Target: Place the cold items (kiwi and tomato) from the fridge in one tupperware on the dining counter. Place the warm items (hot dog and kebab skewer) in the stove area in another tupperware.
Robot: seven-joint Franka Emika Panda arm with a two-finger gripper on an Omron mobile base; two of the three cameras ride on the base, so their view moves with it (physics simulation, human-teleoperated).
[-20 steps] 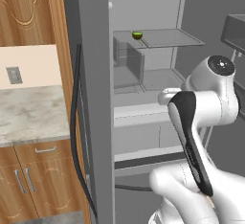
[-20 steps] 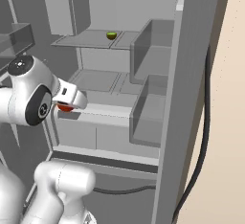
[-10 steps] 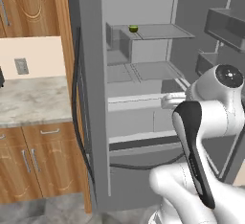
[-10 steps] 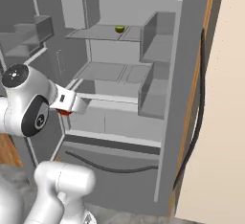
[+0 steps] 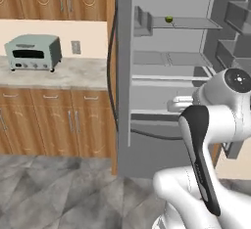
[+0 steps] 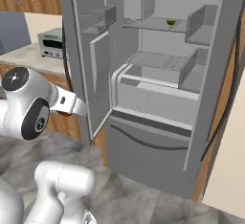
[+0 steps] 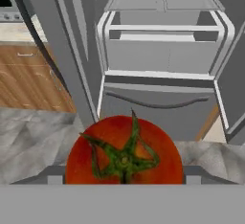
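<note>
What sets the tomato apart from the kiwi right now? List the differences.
The tomato is red with a green stem star; the kiwi is a small green half, flat on top.
The tomato sits between the gripper's fingers, out of the fridge; the kiwi rests untouched on the upper shelf inside.
The tomato looms large in the hand view; the kiwi is far off, its detail unreadable.
Both have rounded sides.

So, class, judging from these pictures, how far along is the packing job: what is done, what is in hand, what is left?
Done: the tomato is out of the open fridge. In hand: it sits between the fingers of the gripper, facing the fridge from outside. Left: the kiwi lies on the upper shelf; the tomato is not yet in a tupperware. No tupperware, hot dog or skewer is in sight, so the warm half cannot be judged.
</note>
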